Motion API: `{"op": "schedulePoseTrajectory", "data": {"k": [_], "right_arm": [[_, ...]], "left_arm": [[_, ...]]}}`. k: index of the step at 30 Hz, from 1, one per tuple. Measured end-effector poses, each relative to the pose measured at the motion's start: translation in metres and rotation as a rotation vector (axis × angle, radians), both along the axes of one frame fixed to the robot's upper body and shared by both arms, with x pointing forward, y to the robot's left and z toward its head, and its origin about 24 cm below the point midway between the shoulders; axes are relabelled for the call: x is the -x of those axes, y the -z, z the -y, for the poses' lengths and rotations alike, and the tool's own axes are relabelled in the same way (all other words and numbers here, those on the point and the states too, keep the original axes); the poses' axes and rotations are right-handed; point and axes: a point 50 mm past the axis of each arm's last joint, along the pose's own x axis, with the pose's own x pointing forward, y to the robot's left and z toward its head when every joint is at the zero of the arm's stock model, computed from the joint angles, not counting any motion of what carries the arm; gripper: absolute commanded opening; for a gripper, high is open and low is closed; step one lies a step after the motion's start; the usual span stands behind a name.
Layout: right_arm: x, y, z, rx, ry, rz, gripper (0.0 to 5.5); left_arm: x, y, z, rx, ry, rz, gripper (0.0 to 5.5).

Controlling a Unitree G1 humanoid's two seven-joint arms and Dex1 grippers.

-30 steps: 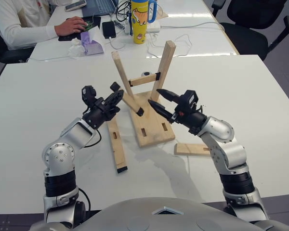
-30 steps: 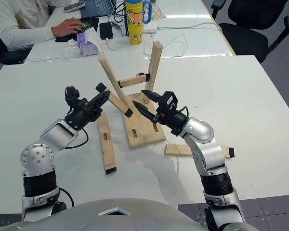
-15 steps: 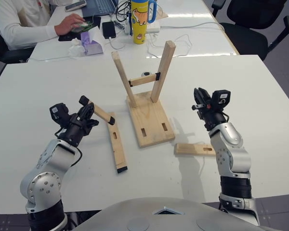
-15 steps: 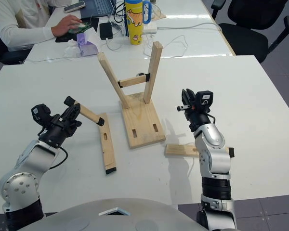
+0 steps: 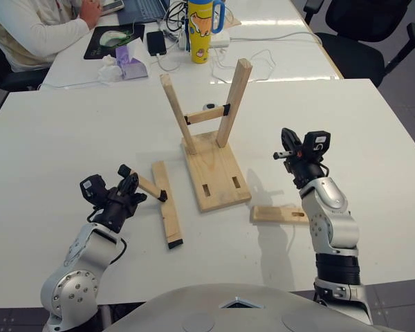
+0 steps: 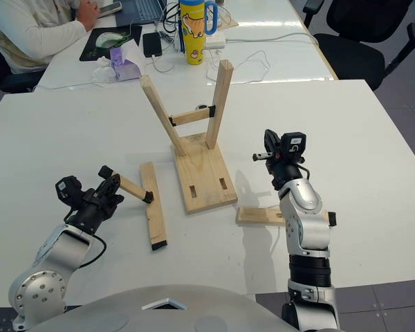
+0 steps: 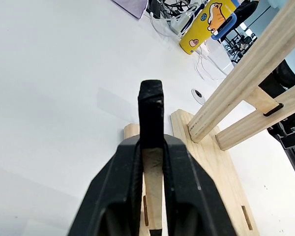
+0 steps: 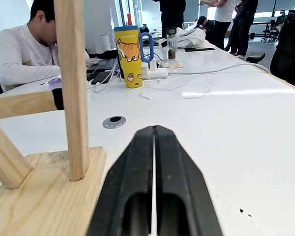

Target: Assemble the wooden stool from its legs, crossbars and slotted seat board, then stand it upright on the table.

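The slotted seat board (image 5: pixel 220 183) lies flat mid-table. Two legs (image 5: pixel 235 97) stand up from its far end, joined by a crossbar (image 5: pixel 206 115). To its left, my left gripper (image 5: pixel 129 184) is low over the table, shut on a short black-capped crossbar (image 5: pixel 151 187) whose far end touches a loose leg (image 5: pixel 167 207) lying flat. The left wrist view has the black cap (image 7: pixel 151 105) sticking out between the fingers. My right gripper (image 5: pixel 284 144) is raised to the right of the board, shut on nothing, as the right wrist view (image 8: pixel 154 142) confirms. Another loose leg (image 5: pixel 280 214) lies below it.
A second table behind holds a yellow mug (image 5: pixel 201 28), a purple tissue box (image 5: pixel 131 63) and cables (image 5: pixel 263 59). A small round grey cap (image 5: pixel 209 106) sits on the table behind the standing legs. Bare tabletop spreads to the far left and far right.
Both arms have drawn back from the seat board. The left gripper carried the short crossbar down towards the near left. The right gripper went from open to shut and has since held nearly still.
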Motion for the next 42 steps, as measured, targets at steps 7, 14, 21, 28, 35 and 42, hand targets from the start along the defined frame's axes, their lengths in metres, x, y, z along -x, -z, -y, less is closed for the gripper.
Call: {"op": "schedulePoseTrajectory", "data": {"k": [7, 14, 21, 28, 35, 42], "right_arm": [[-0.007, -0.003, 0.0, 0.015, -0.031, 0.005, 0.0], [-0.012, -0.005, -0.001, 0.016, -0.05, 0.009, 0.0], [-0.017, -0.006, -0.003, 0.017, -0.067, 0.011, 0.0], [-0.022, -0.006, -0.005, 0.015, -0.083, 0.004, 0.0], [-0.024, -0.005, -0.006, 0.015, -0.086, 0.005, 0.0], [-0.024, -0.019, -0.018, 0.019, -0.319, 0.049, 0.0]], "left_arm": [[-0.002, 0.008, 0.004, -0.013, -0.046, -0.015, 0.4], [-0.01, 0.013, 0.007, -0.118, -0.046, 0.042, 0.4], [-0.053, 0.026, 0.006, -0.275, 0.001, 0.159, 0.4], [-0.1, 0.042, -0.01, -0.389, -0.001, 0.229, 0.4], [-0.128, 0.037, -0.019, -0.413, -0.033, 0.3, 0.4], [-0.142, 0.0, -0.013, -0.36, -0.038, 0.426, 0.4]]}}
